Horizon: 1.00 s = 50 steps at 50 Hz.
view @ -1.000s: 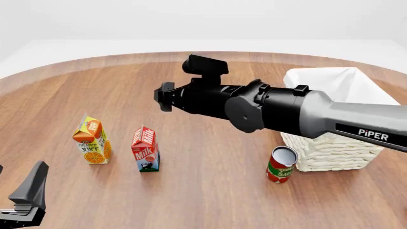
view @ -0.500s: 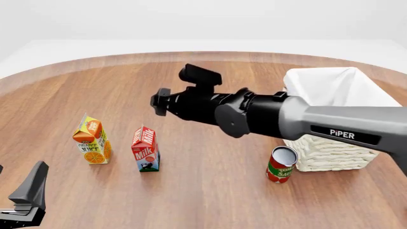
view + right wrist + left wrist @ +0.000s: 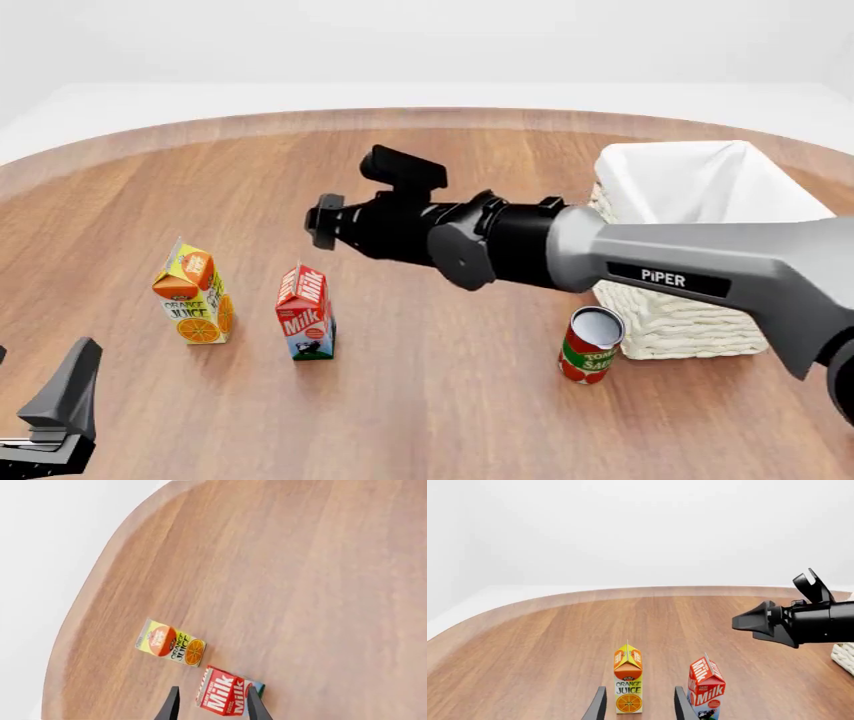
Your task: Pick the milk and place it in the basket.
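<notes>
Red milk (image 3: pixel 306 312) upright, apart from juice (image 3: pixel 194 293).

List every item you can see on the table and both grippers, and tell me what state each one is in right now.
milk: upright on the table, not gripped
orange juice carton: upright, left of the milk
tomato sauce can: upright, next to the basket
basket: upright, nothing visible inside
right gripper: open, above the milk
left gripper: open, holding nothing
</notes>
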Available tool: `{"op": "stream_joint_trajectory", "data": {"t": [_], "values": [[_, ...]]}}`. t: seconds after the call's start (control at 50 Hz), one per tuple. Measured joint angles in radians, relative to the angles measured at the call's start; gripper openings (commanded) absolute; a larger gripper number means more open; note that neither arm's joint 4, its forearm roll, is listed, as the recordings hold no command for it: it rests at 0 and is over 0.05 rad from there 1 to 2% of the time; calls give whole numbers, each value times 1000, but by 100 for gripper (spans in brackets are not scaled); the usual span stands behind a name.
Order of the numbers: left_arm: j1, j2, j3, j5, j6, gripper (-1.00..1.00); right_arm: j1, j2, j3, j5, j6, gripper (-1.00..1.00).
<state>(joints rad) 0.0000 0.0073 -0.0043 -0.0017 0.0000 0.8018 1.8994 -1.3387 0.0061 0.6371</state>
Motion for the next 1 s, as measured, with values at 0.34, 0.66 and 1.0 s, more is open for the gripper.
{"op": "stream_joint_trajectory", "data": {"t": [0.34, 0.66, 1.0], "values": [[0, 0, 0, 0, 0, 100, 9, 87, -65, 20, 20, 100], [0, 0, 0, 0, 0, 100, 19, 137, -76, 30, 44, 100], [0, 0, 0, 0, 0, 100, 49, 189, -86, 6, 80, 100]]}}
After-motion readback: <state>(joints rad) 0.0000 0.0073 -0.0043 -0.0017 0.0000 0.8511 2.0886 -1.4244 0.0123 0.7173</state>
